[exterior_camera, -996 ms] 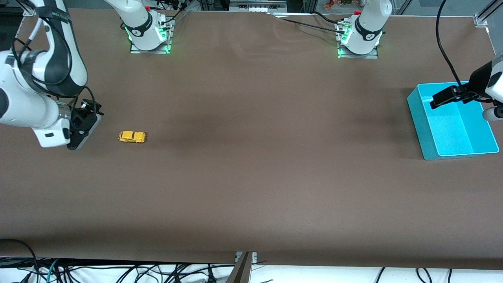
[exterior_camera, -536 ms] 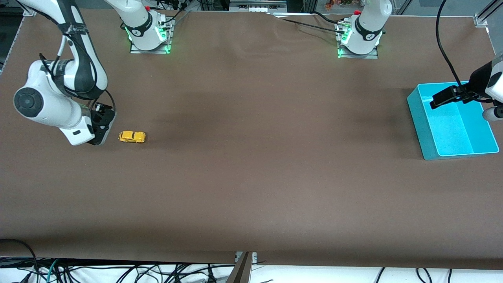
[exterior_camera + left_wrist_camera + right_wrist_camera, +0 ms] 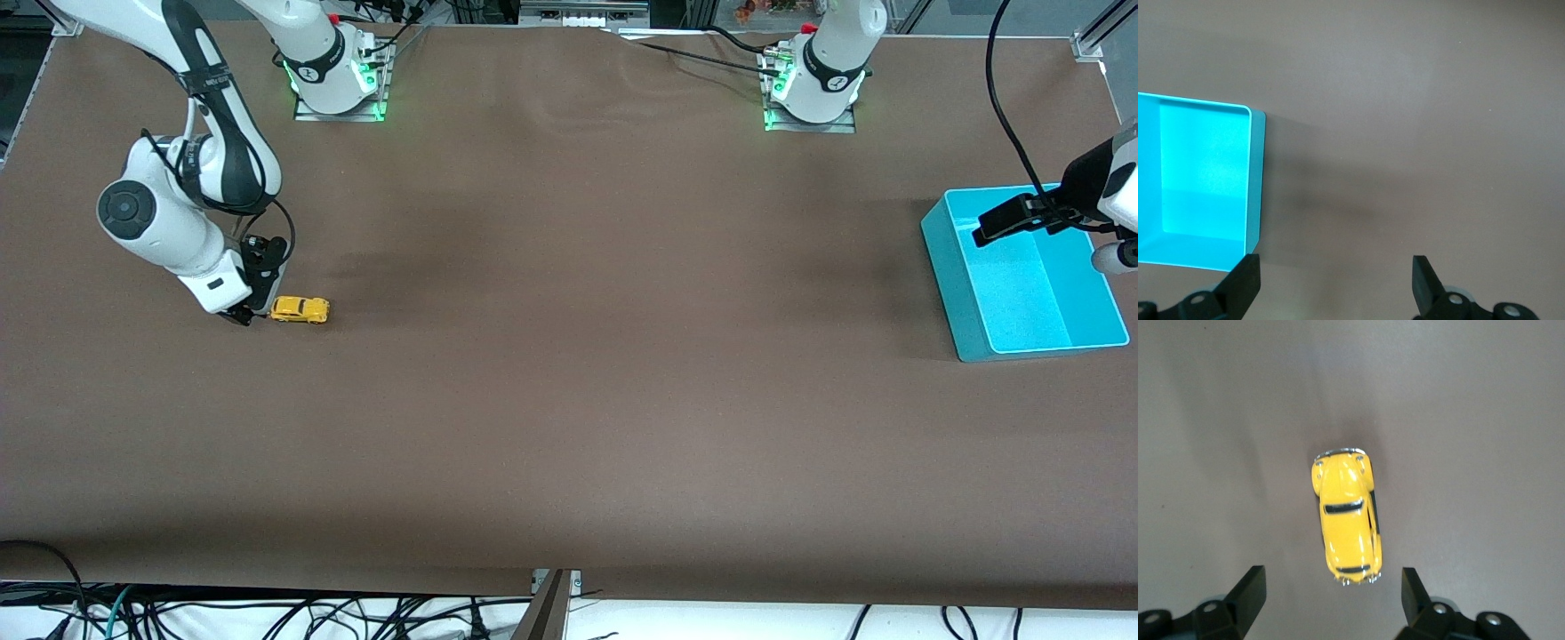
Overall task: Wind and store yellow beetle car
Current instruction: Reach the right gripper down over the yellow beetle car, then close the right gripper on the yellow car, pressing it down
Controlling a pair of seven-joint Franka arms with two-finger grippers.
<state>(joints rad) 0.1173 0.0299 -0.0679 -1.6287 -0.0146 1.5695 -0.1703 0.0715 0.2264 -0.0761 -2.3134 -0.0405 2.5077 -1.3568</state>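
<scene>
The yellow beetle car [image 3: 300, 309] stands on its wheels on the brown table, toward the right arm's end. My right gripper [image 3: 243, 316] is low beside it, on the side away from the bin. In the right wrist view the car [image 3: 1346, 523] lies lengthwise, and one of its ends just reaches in between the tips of the right gripper [image 3: 1333, 593]. That gripper is open and touches nothing. My left gripper [image 3: 996, 227] hangs open and empty over the cyan bin [image 3: 956, 276]. The left wrist view shows the left gripper [image 3: 1335, 280] above the bin's wall [image 3: 1257, 180].
The cyan bin has nothing in it and stands at the left arm's end of the table. Both arm bases [image 3: 338, 84] are mounted along the table's edge farthest from the front camera. Cables [image 3: 267, 613] hang below the table's near edge.
My right arm has swung in from the table's end and come down right beside the car. The car and the left arm have not moved.
</scene>
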